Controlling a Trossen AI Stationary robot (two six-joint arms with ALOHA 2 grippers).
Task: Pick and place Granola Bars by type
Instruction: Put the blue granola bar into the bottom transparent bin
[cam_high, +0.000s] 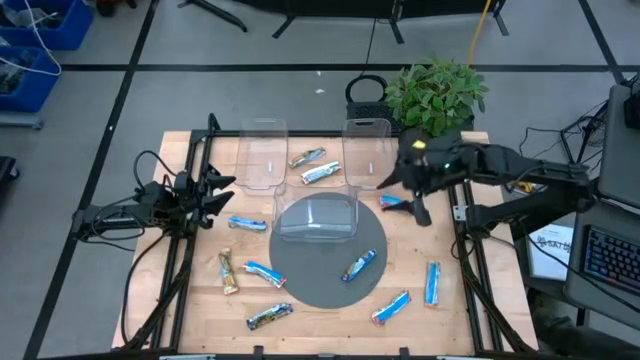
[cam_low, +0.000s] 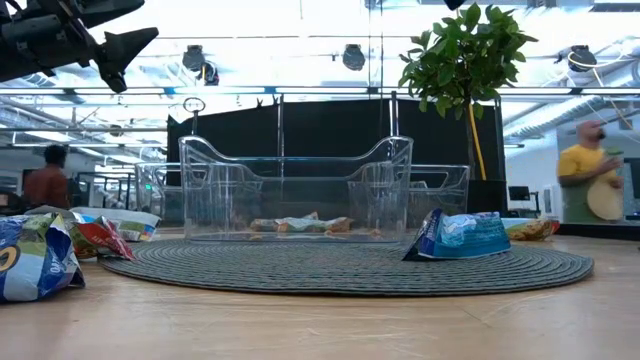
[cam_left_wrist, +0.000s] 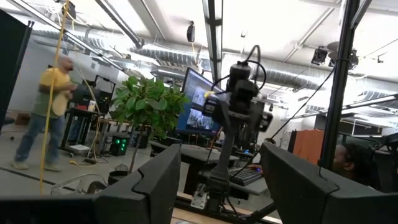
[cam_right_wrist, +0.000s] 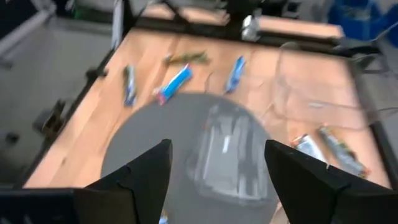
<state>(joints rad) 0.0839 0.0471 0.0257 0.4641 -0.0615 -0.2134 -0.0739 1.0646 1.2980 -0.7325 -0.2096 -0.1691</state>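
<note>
table (cam_high: 470, 300) lying centre frame, carrying one round grey mat (cam_high: 330, 285) | three clear bins (cam_high: 316, 218) sitting upper centre | ten Granola Bars (cam_high: 359, 266) lying scattered: seven bluish, three tan-green; wrapper writing unreadable | left gripper (cam_high: 222, 190) hovering at left, fingers apart, empty; right gripper (cam_high: 392, 178) hovering upper right, released, empty

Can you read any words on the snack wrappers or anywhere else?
No text reads clearly anywhere.
Blue bar wrapper on the round mat: has print, too blurred to read.
Wrappers at the table's left edge: markings only, unreadable.
Paper sheet beside the table: print too small.
Monitor screen: too blurred.
</note>
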